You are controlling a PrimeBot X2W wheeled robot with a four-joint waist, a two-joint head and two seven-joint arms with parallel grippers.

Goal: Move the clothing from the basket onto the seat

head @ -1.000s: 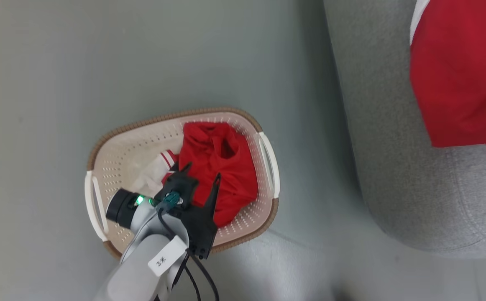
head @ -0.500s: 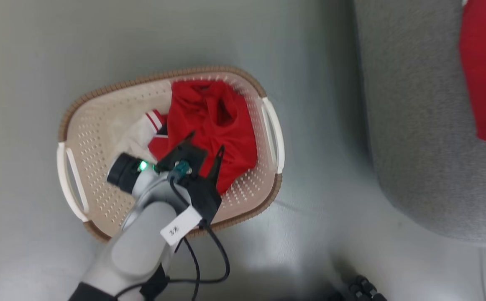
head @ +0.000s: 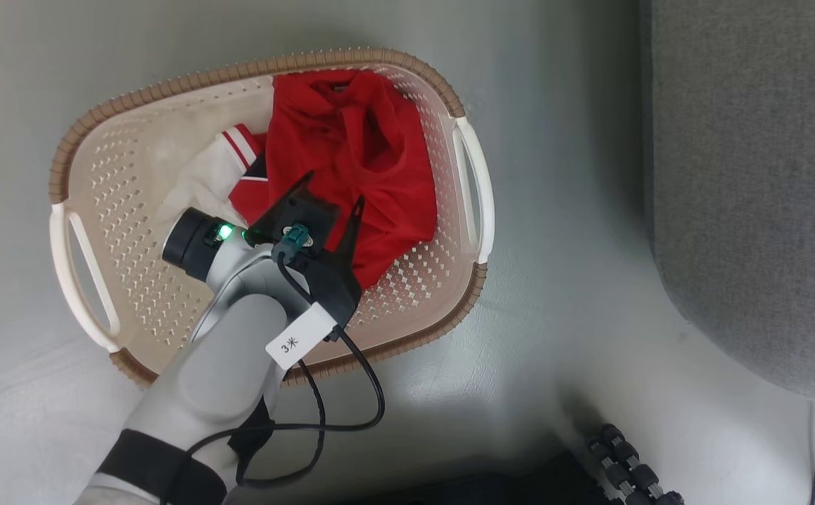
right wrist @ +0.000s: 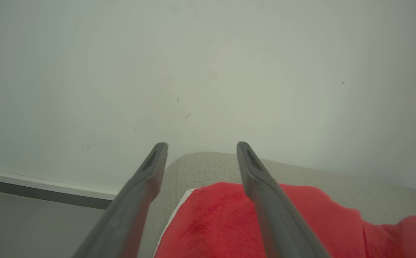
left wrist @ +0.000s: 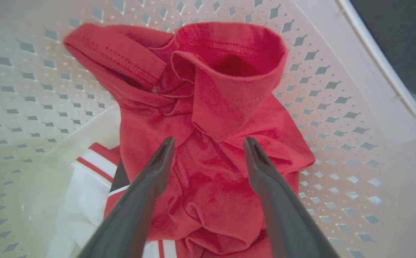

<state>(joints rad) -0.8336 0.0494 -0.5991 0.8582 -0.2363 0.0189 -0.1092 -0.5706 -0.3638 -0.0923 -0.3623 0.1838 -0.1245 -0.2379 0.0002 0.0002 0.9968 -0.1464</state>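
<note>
L gripper (left wrist: 208,143) — spread wide — over red garment (left wrist: 229,96) in basket (left wrist: 337,107)

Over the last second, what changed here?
Mostly the head camera: it dipped closer to the basket, pushing the seat toward the right edge. The left gripper stays open, poised over the red garment in the basket; nothing taken hold of. The garment lies as before.

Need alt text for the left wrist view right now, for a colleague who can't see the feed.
The left gripper, open and holding nothing, points at a crumpled red garment lying in the cream perforated basket. A white panel with red stripes shows at the lower left.
</note>
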